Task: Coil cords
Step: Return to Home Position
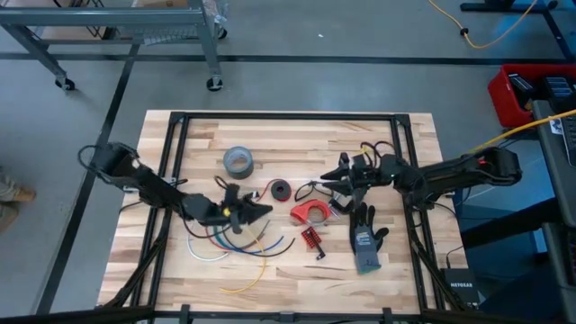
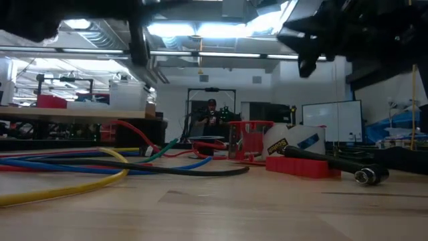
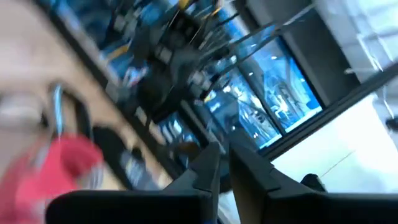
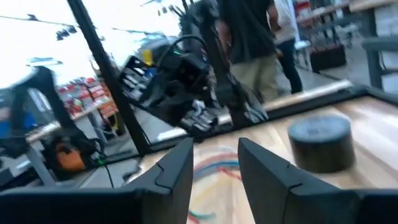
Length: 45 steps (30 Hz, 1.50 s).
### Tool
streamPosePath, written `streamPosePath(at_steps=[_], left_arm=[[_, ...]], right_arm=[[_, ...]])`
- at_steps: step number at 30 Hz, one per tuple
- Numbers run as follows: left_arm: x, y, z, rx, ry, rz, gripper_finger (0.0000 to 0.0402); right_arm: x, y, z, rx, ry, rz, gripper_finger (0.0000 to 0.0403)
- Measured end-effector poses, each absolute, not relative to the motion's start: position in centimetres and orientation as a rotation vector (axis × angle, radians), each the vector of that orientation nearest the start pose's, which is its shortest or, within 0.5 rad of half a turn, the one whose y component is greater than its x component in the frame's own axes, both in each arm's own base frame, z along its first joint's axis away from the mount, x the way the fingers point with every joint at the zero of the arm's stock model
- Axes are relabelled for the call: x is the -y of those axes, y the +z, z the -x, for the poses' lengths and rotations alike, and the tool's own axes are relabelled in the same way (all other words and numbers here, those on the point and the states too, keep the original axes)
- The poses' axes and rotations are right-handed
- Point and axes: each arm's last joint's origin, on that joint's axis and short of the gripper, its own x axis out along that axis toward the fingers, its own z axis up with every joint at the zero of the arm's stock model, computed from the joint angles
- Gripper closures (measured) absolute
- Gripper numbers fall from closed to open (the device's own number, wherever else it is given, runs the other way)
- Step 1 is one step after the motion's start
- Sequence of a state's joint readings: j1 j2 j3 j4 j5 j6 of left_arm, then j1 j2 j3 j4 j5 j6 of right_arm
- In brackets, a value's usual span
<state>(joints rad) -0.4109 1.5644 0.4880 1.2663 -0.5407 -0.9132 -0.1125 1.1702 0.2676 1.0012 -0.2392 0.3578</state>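
Several thin cords [image 1: 236, 238], blue, green, white, red and yellow, lie tangled on the wooden table's near left; the low view shows them flat on the wood [image 2: 100, 164]. My left gripper [image 1: 261, 211] hovers just past their far side and points toward the table's right. In the left wrist view its fingers [image 3: 222, 165] stand almost together and I see no cord between them. My right gripper [image 1: 331, 183] hovers over the table's middle right, pointing left. It is open [image 4: 216, 168], with nothing between its fingers.
A grey tape roll [image 1: 238, 160] stands at the far middle. A small red and black roll [image 1: 282, 190], a red tape dispenser [image 1: 310, 213] and a red toothed piece [image 1: 312, 238] lie between the arms. A dark glove [image 1: 364, 238] lies near right. A person [image 4: 249, 43] stands beyond the table.
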Motion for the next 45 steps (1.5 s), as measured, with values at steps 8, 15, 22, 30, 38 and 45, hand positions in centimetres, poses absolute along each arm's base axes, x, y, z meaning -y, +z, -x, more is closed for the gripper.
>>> streamPosePath(at_steps=[8,15,22,30,38,45], left_arm=[[7.2,25.0,-20.9,0.383,0.058,0.618,0.0398],[5.3,26.2,-16.6,0.245,0.127,0.423,0.0400],[4.0,26.2,-13.6,0.131,0.153,0.310,0.0400],[3.0,26.0,-11.3,0.080,0.186,0.206,0.0397],[2.3,25.5,-9.9,0.028,0.226,0.136,0.0397],[2.0,25.1,-9.3,0.003,0.254,0.139,0.0399]], right_arm=[[1.3,23.0,-18.8,0.180,0.207,-0.273,0.0272],[1.2,23.6,-16.3,0.100,0.141,-0.286,0.0272],[1.0,24.8,-13.4,0.149,0.101,-0.257,0.0272],[0.8,24.9,-11.0,0.156,0.061,-0.253,0.0272],[0.8,24.7,-9.9,0.151,0.001,-0.241,0.0272],[0.9,24.2,-9.6,0.108,-0.023,-0.246,0.0272]])
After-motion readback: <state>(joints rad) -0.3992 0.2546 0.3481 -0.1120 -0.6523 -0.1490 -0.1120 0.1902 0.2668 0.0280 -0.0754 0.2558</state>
